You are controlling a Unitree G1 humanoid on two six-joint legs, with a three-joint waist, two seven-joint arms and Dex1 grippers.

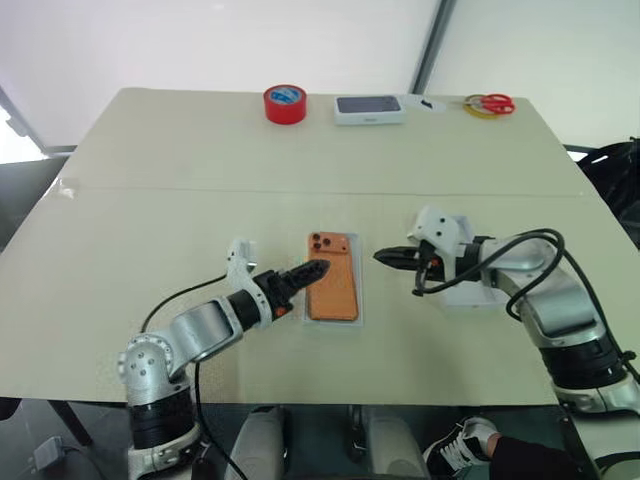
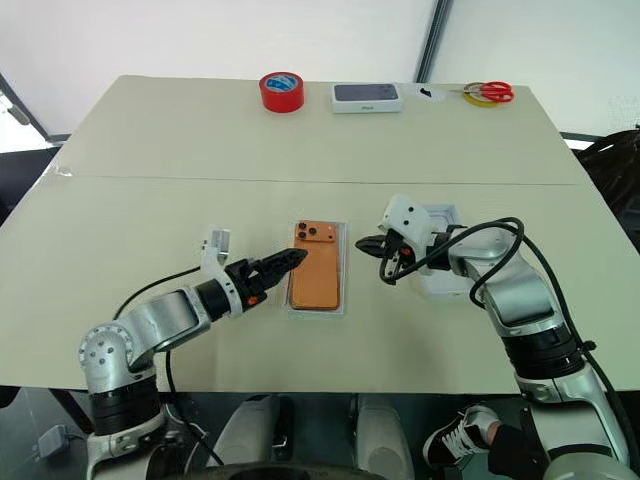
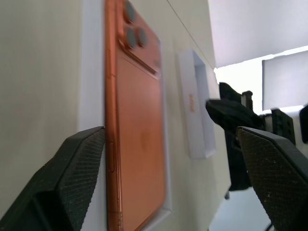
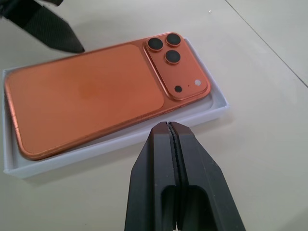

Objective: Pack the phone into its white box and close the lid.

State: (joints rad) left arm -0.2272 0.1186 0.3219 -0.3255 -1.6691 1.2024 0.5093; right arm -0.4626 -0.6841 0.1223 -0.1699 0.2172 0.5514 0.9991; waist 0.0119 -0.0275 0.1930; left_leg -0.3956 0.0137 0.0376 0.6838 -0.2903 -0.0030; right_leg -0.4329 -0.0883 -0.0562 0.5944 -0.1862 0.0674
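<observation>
On my screens the job looks about half done. The orange phone [image 1: 332, 279] lies face down in the white box [image 4: 219, 107], camera lenses up, in the middle of the desk [image 1: 150, 160]; it seems seated, though one long edge may ride a little high, and I cannot be sure. The lid [image 3: 197, 108] is not on yet. It rests open side up on the desk to the right of the box, under my right arm. So what I judge is left is to lift the lid, turn it over and press it down on the box.

From left to right: my left claw [image 1: 306, 272] sits just beside the box's left edge, fingers spread wide and holding nothing. Then come the box and phone. My right claw [image 1: 392, 257] hovers near the box's right edge, fingers pressed together and empty.

My count: one phone, one box, one lid, two claws. Along the far edge of the desk stand one red tape roll [image 1: 285, 103], one dark-topped white box [image 1: 369, 108], one small white piece [image 1: 431, 104] and one pair of red-handled scissors [image 1: 490, 104].
</observation>
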